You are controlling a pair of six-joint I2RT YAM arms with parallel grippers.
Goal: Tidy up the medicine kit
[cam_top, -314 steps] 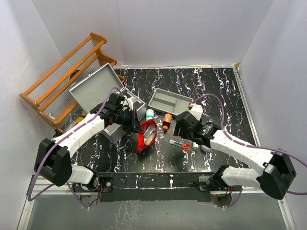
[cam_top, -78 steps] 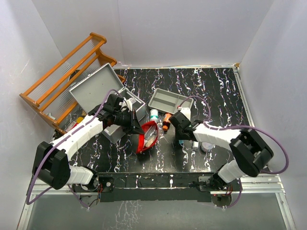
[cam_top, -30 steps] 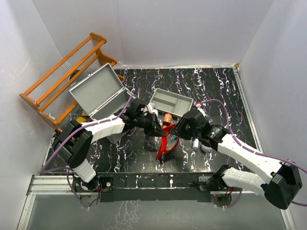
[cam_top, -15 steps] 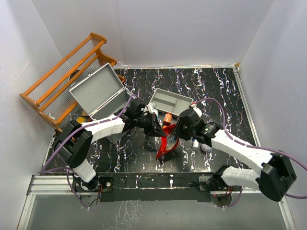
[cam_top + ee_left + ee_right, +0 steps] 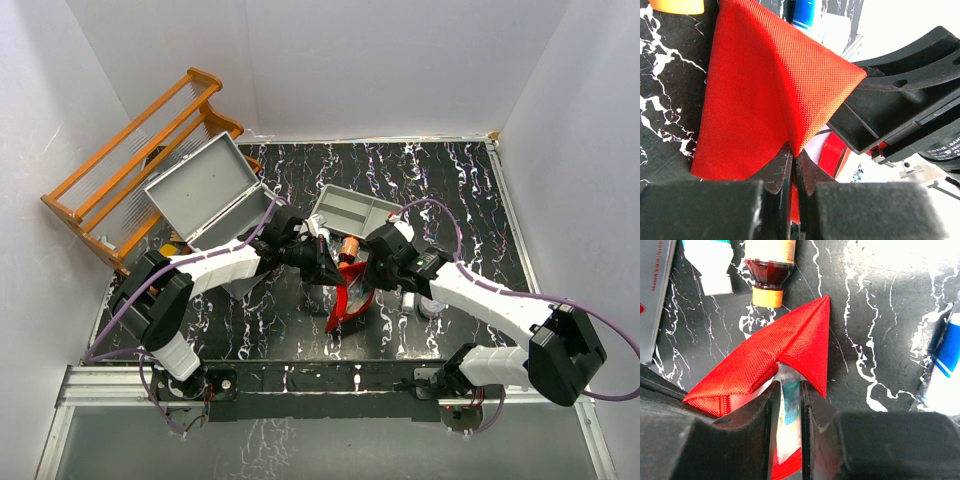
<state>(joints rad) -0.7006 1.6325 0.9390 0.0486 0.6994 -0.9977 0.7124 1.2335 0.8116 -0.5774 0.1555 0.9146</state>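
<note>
The medicine kit (image 5: 205,190), a grey metal case, stands at the left with its lid raised. Right of it, a red fabric pouch (image 5: 345,300) is held up off the table between both arms. My left gripper (image 5: 333,272) is shut on the pouch's fabric (image 5: 760,90), pinching a fold at its fingertips (image 5: 792,160). My right gripper (image 5: 789,390) reaches into the pouch's open mouth (image 5: 790,345). Its jaws press both sides of a white and teal packet (image 5: 789,407) that sticks out of the pouch.
An amber bottle with an orange cap (image 5: 767,265) and a white bottle with a teal label (image 5: 707,265) lie just beyond the pouch. A shallow grey tray (image 5: 355,212) sits behind them. A blue and white tube (image 5: 945,365) lies to the right. A wooden rack (image 5: 140,150) leans at the far left.
The red pouch has been carried from beside the case to the table's middle. In the last second my right gripper moved into the pouch's mouth and narrowed onto the packet.
</note>
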